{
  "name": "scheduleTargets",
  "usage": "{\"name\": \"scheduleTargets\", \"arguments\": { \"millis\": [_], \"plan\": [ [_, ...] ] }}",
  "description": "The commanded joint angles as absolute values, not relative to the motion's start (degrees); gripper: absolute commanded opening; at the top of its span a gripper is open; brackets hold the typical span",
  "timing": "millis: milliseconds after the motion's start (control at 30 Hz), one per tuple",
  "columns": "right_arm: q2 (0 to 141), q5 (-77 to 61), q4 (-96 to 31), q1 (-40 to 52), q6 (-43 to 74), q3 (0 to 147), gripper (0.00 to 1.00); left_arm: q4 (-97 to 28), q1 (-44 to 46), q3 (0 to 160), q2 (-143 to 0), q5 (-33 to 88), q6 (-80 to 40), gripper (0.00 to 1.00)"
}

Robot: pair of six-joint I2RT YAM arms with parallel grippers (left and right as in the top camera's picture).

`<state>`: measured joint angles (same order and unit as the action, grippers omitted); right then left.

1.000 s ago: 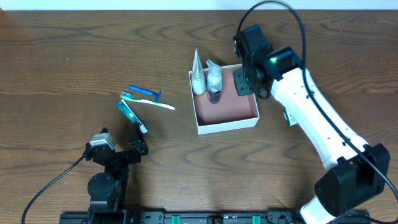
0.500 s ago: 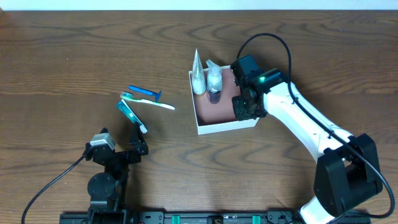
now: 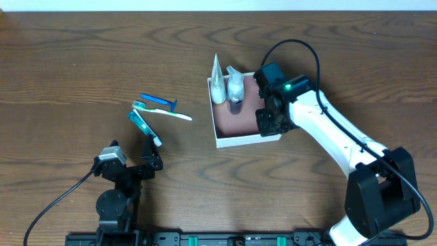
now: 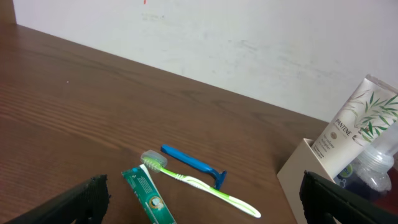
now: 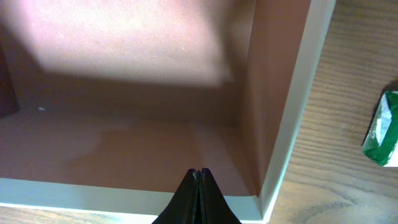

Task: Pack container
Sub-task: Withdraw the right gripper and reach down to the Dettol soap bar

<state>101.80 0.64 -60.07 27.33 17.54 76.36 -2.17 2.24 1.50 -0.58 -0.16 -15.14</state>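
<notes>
The container (image 3: 247,140) is a shallow square box with white walls and a pink-brown inside. A white tube (image 3: 218,87) and a clear bottle (image 3: 235,90) stand in its back left corner. My right gripper (image 3: 266,121) is shut and empty, low inside the box's front right corner; the right wrist view shows its fingertips (image 5: 199,179) closed over the box's wall (image 5: 291,130). My left gripper (image 3: 140,168) is open and empty near the front left of the table. A green toothpaste tube (image 3: 145,128), a green-white toothbrush (image 3: 165,112) and a blue razor (image 3: 158,101) lie left of the box.
In the left wrist view the toothpaste (image 4: 148,198), toothbrush (image 4: 202,185) and razor (image 4: 191,163) lie ahead of the open fingers (image 4: 205,208), with the box wall (image 4: 295,177) and tube (image 4: 356,127) at right. A small green packet (image 5: 384,129) lies outside the box's right wall.
My right gripper has moved from the box's back right corner down to its front right corner, then stayed nearly still. The left arm and the loose toiletries have not moved.
</notes>
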Motion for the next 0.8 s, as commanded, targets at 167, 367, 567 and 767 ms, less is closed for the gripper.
{"name": "scheduleTargets", "arguments": {
  "millis": [167, 367, 567, 767],
  "plan": [
    [102.0, -1.1, -61.2, 27.8, 18.4, 76.3, 0.01, -4.2, 1.9, 0.2, -0.3, -0.8, -14.6, 0.98],
    [101.9, -0.9, -57.9, 27.4, 18.4, 76.7, 0.05, -4.2, 1.9, 0.2, -0.3, -0.8, -14.6, 0.98],
    [100.5, -0.9, -57.8, 24.7, 17.5, 82.7, 0.13, -4.2, 1.9, 0.2, -0.3, -0.8, -14.6, 0.98],
    [95.7, 1.5, -62.6, 21.2, 15.8, 90.3, 0.54, -4.2, 1.9, 0.2, -0.3, -0.8, -14.6, 0.98]
  ]
}}
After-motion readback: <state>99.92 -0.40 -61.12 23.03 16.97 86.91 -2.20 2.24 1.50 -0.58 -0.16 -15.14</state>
